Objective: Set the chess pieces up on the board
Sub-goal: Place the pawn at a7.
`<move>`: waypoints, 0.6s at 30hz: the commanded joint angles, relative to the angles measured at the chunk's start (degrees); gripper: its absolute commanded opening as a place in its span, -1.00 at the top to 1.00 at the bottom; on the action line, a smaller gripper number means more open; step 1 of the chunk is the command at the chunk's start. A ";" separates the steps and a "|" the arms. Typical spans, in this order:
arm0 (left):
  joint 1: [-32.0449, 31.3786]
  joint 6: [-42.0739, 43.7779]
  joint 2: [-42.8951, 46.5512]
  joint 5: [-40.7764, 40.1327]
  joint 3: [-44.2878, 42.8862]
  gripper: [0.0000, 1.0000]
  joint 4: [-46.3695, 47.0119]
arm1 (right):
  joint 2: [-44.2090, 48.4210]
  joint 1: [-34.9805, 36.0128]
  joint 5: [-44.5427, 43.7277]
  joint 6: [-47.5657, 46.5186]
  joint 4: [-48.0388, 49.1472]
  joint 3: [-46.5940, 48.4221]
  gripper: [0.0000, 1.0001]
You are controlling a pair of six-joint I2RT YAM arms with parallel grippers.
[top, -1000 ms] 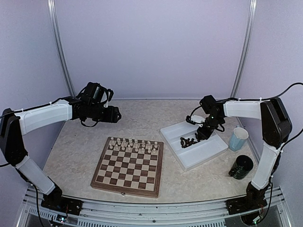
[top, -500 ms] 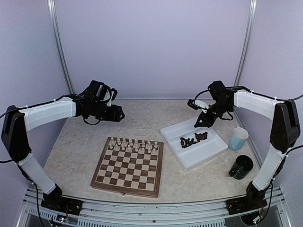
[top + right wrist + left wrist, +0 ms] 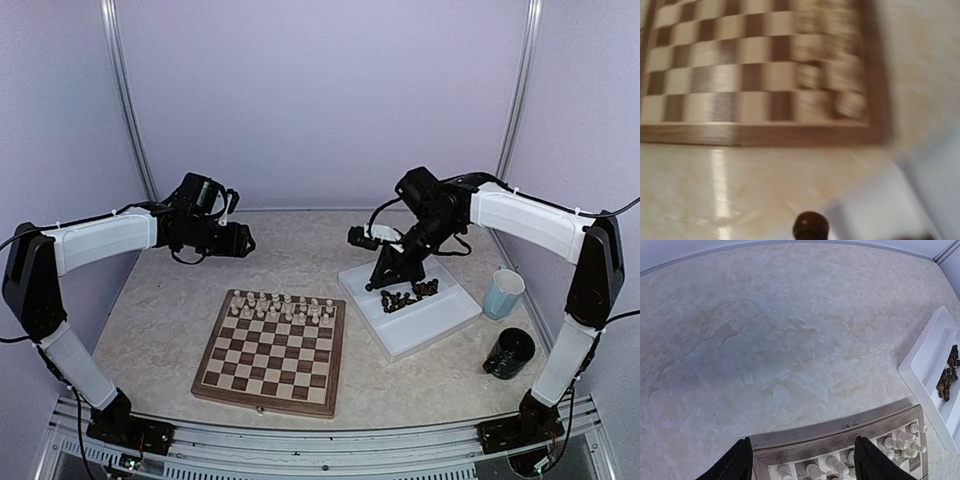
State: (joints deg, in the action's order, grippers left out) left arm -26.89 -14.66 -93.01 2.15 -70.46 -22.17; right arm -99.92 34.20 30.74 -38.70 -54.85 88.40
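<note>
The board [image 3: 270, 365] carries cream pieces [image 3: 282, 307] on its two far rows. Right of it, your right end effector [image 3: 380, 281] is clamped on a dark piece [image 3: 810, 227] above the tray [image 3: 430, 330]. Expect slippage: the piece is tiny. Beyond the board's far-left corner, the left end effector [image 3: 248, 240] hangs wide, empty.

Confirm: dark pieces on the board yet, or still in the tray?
In the tray: dark pieces lie clustered there; the board holds only cream pieces in its far rows.
</note>
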 commanded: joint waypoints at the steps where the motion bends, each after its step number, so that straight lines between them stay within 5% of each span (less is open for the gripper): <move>1: 2.37 0.51 1.24 0.64 2.34 -0.38 2.11 | -4.44 7.73 -4.22 -4.88 -3.16 2.54 0.97; 18: 2.88 1.73 5.99 -4.41 3.59 -0.38 1.33 | -13.21 25.39 -11.17 -4.61 -0.56 5.34 0.95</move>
State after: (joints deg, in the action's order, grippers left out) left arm -24.14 -14.11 -88.88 -0.12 -67.59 -21.65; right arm -111.70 57.08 19.81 -42.59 -55.72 92.18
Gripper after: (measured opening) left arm 0.688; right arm 0.096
